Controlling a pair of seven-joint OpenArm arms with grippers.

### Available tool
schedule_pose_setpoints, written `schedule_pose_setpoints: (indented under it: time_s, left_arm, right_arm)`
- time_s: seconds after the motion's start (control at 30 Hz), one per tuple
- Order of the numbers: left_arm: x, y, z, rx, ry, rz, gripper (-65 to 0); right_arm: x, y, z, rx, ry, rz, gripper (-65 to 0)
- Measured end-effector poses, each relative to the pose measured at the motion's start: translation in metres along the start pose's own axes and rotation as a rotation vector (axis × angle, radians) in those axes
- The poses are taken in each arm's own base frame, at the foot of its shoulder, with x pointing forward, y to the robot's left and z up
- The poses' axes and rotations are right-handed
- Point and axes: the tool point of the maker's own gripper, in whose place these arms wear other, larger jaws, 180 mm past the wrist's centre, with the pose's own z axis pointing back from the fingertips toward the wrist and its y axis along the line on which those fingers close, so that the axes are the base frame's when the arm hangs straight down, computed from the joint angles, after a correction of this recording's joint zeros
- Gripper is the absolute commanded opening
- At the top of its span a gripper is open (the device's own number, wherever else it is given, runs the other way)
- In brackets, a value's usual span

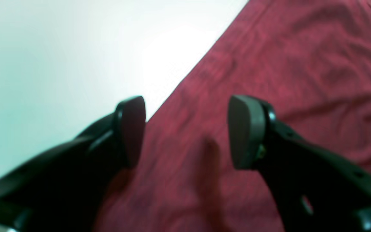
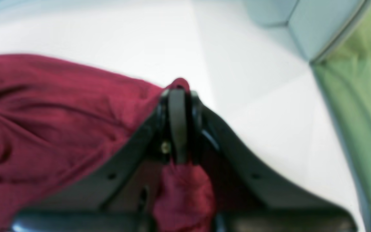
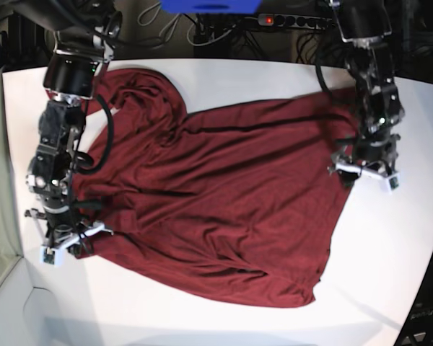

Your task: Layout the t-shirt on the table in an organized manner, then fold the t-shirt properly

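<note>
- Dark red, thin, wrinkly fabric t-shirt [image 3: 216,202] lies spread over the middle of the large plain white smooth table [image 3: 390,288], rumpled, with one bunched portion at the far left; layout looks only partly done.
- Right gripper [image 2: 178,96], at the base view's left near side, has its jaws pinched tight on a fold of the shirt's edge; cloth pokes out above the pads and hangs bunched below them. Likely holding that edge so it can be drawn outward and flattened.
- Left gripper [image 1: 187,129], at the scene's right, has its jaws well apart with nothing between them, poised over the shirt's edge where cloth meets bare table. One black pad [image 1: 246,132] is over fabric, the other over the boundary.
- Judgement: the left looks placed to take the opposite edge, so both sides can be tensioned together.
</note>
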Motion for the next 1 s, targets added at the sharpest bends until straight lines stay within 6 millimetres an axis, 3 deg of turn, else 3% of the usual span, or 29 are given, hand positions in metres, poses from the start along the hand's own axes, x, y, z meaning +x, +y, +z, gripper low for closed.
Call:
schedule_pose_setpoints:
  time_s: [0.2,0.47,0.53,0.63,0.8,0.9,1.0]
  left_arm:
    - [0.000,-0.001,-0.034,0.022,0.053,0.059,-25.7]
    - [-0.008,0.001,-0.047,0.029,0.063,0.066,-26.5]
    - [-0.009,0.002,-0.047,0.029,0.065,0.065,-31.0]
    - [-0.010,0.005,-0.047,0.036,0.063,0.061,-43.7]
    - [-0.012,0.007,-0.047,0.038,0.067,0.063,-54.8]
    - [-0.016,0.008,-0.045,0.039,0.074,0.066,-65.0]
    - [-0.017,0.008,-0.045,0.038,0.075,0.068,-64.7]
  right_arm:
    - [0.002,0.001,0.000,0.002,-0.009,0.000,-65.0]
    - [0.003,0.001,0.000,0.001,-0.010,0.001,-65.0]
    - [0.003,0.001,0.000,0.002,-0.010,0.000,-65.0]
    - [0.003,0.001,0.000,0.002,-0.009,0.000,-65.0]
    - [0.002,0.002,0.000,0.003,-0.009,-0.002,-65.0]
    - [0.002,0.003,0.000,0.005,-0.009,-0.001,-65.0]
    - [0.002,0.003,0.000,0.005,-0.009,-0.001,-65.0]
